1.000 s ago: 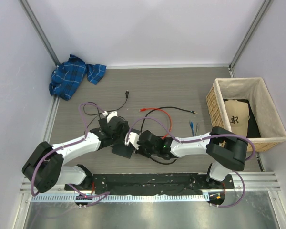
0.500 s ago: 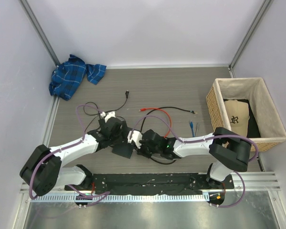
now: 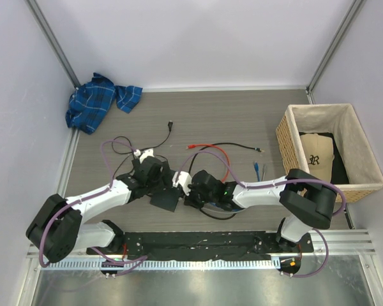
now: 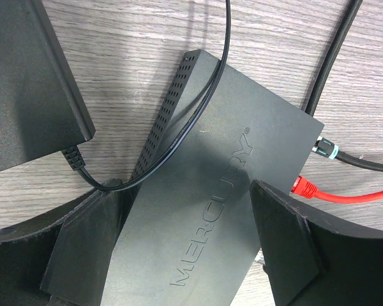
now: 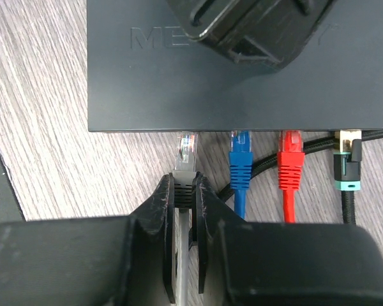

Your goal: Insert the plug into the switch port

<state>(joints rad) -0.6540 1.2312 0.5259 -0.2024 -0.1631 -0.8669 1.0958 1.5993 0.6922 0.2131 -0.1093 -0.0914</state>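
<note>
Near-centre of table [image 3: 242, 121]: flat dark grey switch box [image 5: 236, 83], "MERCURY" on top. Right gripper [image 5: 186, 191] clamped on clear-tipped plug [image 5: 187, 150]. Plug tip right at the box edge, at the end switch port [image 5: 187, 130]; how far in, cannot tell. Same edge, in a row beside it: blue plug [image 5: 240, 156], red plug [image 5: 291, 156], teal-collared black plug [image 5: 346, 166], all seated. Left gripper [image 4: 188, 255] over the box top, jaws spread apart. Black adapter brick [image 4: 25, 83] just beside the box, thin black cord [image 4: 198, 108] draped across the box corner.
</note>
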